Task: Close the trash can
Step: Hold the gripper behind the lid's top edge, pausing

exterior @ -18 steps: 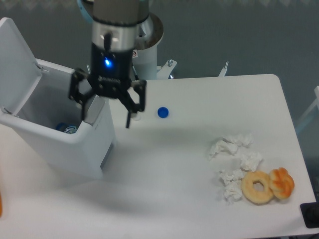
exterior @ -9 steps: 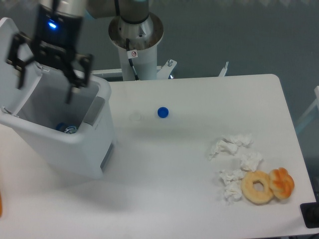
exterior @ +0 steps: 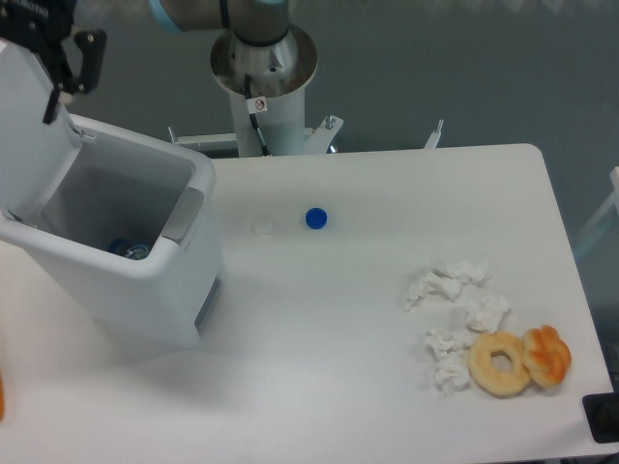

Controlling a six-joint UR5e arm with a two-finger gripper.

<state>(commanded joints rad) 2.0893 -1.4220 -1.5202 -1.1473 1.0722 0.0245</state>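
Observation:
The trash can [exterior: 145, 275] is a big white bin at the table's left. Its flat lid [exterior: 21, 135] stands raised and tilted back on the far left, so the bin is open. A grey push tab [exterior: 184, 215] sits on the front rim. Something blue [exterior: 126, 248] lies at the bottom inside. My gripper [exterior: 8, 97] is at the top left corner, above and around the lid's upper edge, jaws spread open and empty. Only one finger [exterior: 73, 68] shows, right of the lid; the other is out of frame.
A blue bottle cap [exterior: 315, 218] and a white cap [exterior: 262, 225] lie right of the bin. Crumpled tissues [exterior: 455, 309], a donut [exterior: 500, 363] and a pastry [exterior: 546, 355] sit at the front right. The arm's base [exterior: 263, 77] stands behind the table.
The gripper has moved left and up, from the bin's right front rim, across the opening, to the top of the raised lid. It stayed open. The lid has not moved.

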